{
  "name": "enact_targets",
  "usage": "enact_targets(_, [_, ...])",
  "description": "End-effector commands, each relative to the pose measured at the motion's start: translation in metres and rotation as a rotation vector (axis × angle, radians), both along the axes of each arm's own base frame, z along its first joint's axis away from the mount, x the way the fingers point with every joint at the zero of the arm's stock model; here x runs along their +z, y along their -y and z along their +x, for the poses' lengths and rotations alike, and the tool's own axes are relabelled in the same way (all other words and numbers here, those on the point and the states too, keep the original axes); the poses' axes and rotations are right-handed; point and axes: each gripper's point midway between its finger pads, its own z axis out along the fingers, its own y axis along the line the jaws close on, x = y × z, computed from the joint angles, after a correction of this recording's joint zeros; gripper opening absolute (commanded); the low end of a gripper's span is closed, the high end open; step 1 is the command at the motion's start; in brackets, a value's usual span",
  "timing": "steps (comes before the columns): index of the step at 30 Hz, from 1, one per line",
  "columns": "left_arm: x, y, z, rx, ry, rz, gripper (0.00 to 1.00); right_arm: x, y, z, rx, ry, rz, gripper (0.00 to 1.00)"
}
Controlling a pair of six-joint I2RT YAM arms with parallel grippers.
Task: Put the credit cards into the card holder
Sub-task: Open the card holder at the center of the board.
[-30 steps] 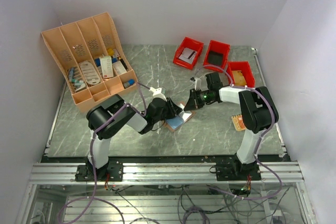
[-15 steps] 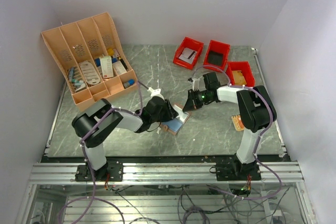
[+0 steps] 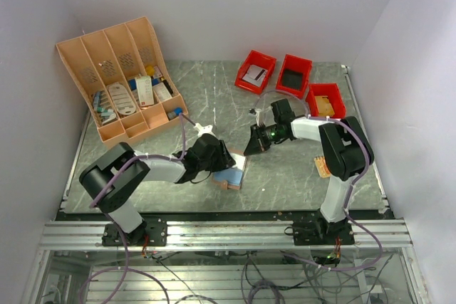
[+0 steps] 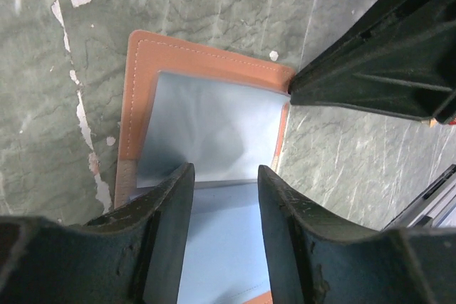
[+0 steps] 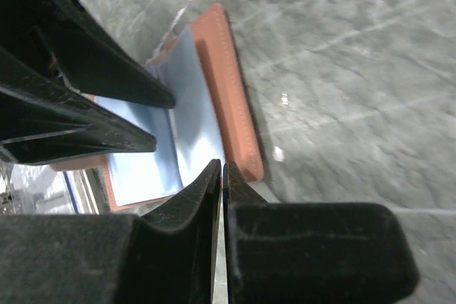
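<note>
The card holder (image 4: 210,122) lies open and flat on the bench (image 3: 285,176), tan cover down and pale blue sleeves up. It sits directly under and ahead of my left end effector (image 4: 224,172), with its far corner at the tip of my right end effector (image 5: 221,169). I see no card in either end effector, and no card that I can make out in the sleeves. I therefore judge the task to be at its preparatory stage: holder opened and steadied, every card yet to be loaded. A flat orange item (image 3: 323,166) lies well to the right of the right end effector, beside that arm's base. It may be a card, but I cannot tell. The left end effector's jaws stand partly open, a moderate gap apart, with a sleeve showing between them. I cannot tell whether the fingers press on it. The right end effector's jaws are closed to a thin slit at the holder's edge, and nothing is visibly pinched there. The left arm stretches low across the bench, elbow out to its own left, wrist pitched down. The right arm is folded, its forearm reaching inward and its wrist pitched down. Three red bins (image 3: 293,74) stand beyond the right end effector, and an orange slotted rack (image 3: 121,80) stands well beyond the left.
</note>
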Motion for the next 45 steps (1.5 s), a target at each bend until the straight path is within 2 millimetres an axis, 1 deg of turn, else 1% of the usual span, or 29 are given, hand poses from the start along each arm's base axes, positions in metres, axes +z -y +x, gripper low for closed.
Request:
enact_targets(1, [-0.006,-0.004,-0.006,-0.028,-0.025,0.066,0.53,0.034,-0.017,-0.007,0.118,0.105,0.100,0.08])
enact_targets(3, [-0.008,-0.003,-0.004,-0.033,-0.028,0.079,0.52,0.044,-0.017,-0.006,0.136,0.157,0.112,0.10])
enact_targets(4, [-0.010,-0.002,-0.003,-0.034,-0.032,0.085,0.50,0.048,-0.016,-0.005,0.142,0.186,0.110,0.12])
enact_targets(5, [-0.012,-0.002,-0.003,-0.034,-0.034,0.091,0.48,0.049,-0.014,-0.002,0.144,0.221,0.095,0.15])
enact_targets(6, [-0.013,-0.002,-0.002,-0.037,-0.034,0.096,0.46,0.051,-0.013,0.000,0.141,0.246,0.081,0.21])
enact_targets(8, [-0.015,0.000,0.000,-0.045,-0.027,0.104,0.44,0.052,-0.009,0.007,0.128,0.281,0.045,0.34])
enact_targets(10, [-0.017,0.003,0.004,-0.066,-0.010,0.115,0.42,0.044,-0.004,0.014,0.107,0.282,0.002,0.45])
enact_targets(11, [-0.019,0.005,0.005,-0.080,-0.004,0.124,0.41,0.040,-0.001,0.016,0.099,0.263,-0.013,0.48])
enact_targets(13, [-0.022,0.009,0.009,-0.109,0.011,0.140,0.39,0.028,0.006,0.019,0.087,0.219,-0.040,0.52])
enact_targets(16, [-0.027,0.012,0.010,-0.148,0.029,0.159,0.37,0.014,0.014,0.021,0.077,0.163,-0.070,0.54])
enact_targets(19, [-0.028,0.010,0.008,-0.170,0.050,0.161,0.37,0.007,0.014,0.017,0.080,0.122,-0.075,0.55])
enact_targets(23, [-0.025,0.006,0.005,-0.174,0.071,0.158,0.37,0.001,0.012,0.012,0.089,0.076,-0.060,0.53])
enact_targets(28, [-0.017,0.005,0.006,-0.180,0.112,0.142,0.37,-0.004,0.008,0.004,0.107,0.011,-0.027,0.42])
enact_targets(34, [-0.013,0.008,0.007,-0.207,0.146,0.139,0.37,-0.007,0.000,-0.008,0.137,-0.044,0.001,0.34])
enact_targets(37, [-0.011,0.008,0.009,-0.208,0.158,0.139,0.37,-0.004,-0.003,-0.009,0.139,-0.056,0.014,0.26])
enact_targets(39, [-0.008,0.008,0.010,-0.205,0.167,0.140,0.37,-0.012,-0.003,-0.012,0.137,-0.095,0.015,0.19])
enact_targets(41, [-0.003,0.007,0.013,-0.195,0.182,0.139,0.37,-0.012,-0.004,-0.012,0.136,-0.108,0.025,0.09])
enact_targets(43, [0.005,0.006,0.014,-0.182,0.198,0.132,0.38,-0.007,-0.005,-0.012,0.124,-0.120,0.048,0.00])
enact_targets(45, [0.019,0.006,0.017,-0.164,0.226,0.110,0.39,0.002,-0.005,-0.010,0.091,-0.138,0.102,0.00])
